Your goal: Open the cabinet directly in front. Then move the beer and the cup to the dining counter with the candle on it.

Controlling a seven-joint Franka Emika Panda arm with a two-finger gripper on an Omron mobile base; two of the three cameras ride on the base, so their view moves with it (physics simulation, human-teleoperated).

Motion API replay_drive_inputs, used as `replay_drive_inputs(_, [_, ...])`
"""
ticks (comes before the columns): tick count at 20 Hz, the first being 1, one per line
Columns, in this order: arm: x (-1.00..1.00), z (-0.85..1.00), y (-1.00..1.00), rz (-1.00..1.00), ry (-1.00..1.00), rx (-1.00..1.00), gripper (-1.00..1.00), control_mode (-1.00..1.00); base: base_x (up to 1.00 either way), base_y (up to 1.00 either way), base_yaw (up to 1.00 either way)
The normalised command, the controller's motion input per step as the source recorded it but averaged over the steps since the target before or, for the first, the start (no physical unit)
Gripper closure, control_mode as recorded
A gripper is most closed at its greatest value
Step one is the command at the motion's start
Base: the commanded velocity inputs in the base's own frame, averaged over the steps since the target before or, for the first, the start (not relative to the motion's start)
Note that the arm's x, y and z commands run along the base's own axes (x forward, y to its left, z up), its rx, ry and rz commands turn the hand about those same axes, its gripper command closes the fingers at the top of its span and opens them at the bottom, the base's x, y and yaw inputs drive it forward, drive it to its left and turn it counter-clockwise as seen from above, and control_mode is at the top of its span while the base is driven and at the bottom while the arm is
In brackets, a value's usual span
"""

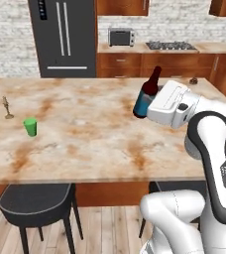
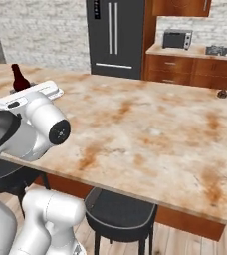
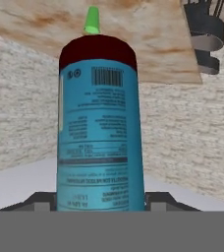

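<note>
My gripper is shut on the beer, a dark brown bottle with a blue label, and holds it tilted just over the right part of the dining counter. In the hand view the beer fills the middle between the fingers. The bottle's neck pokes up behind the hand in the right base view. The green cup stands on the marble at the left, also seen as the cup beyond the bottle. The brass candle stands a little left of and behind the cup. The cabinet is under the wall countertop.
Black round stools stand along the counter's near edge. A small dark object lies at the counter's far right. Behind are a dark fridge, a wall countertop with a toaster oven and a hob.
</note>
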Motion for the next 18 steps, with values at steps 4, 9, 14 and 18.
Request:
replay_drive_inputs(4, [0.0, 0.0, 0.0, 0.0, 0.0, 0.0, 1.0, 1.0, 0.3, 1.0, 0.0])
replay_drive_inputs(9, [0.0, 0.0, 0.0, 0.0, 0.0, 0.0, 1.0, 1.0, -0.79, 0.99, 0.1])
replay_drive_inputs(14, [0.0, 0.0, 0.0, 0.0, 0.0, 0.0, 1.0, 1.0, 0.89, 0.73, -0.23])
replay_drive_inputs(18, [0.0, 0.0, 0.0, 0.0, 0.0, 0.0, 1.0, 1.0, 1.0, 0.4, -0.18])
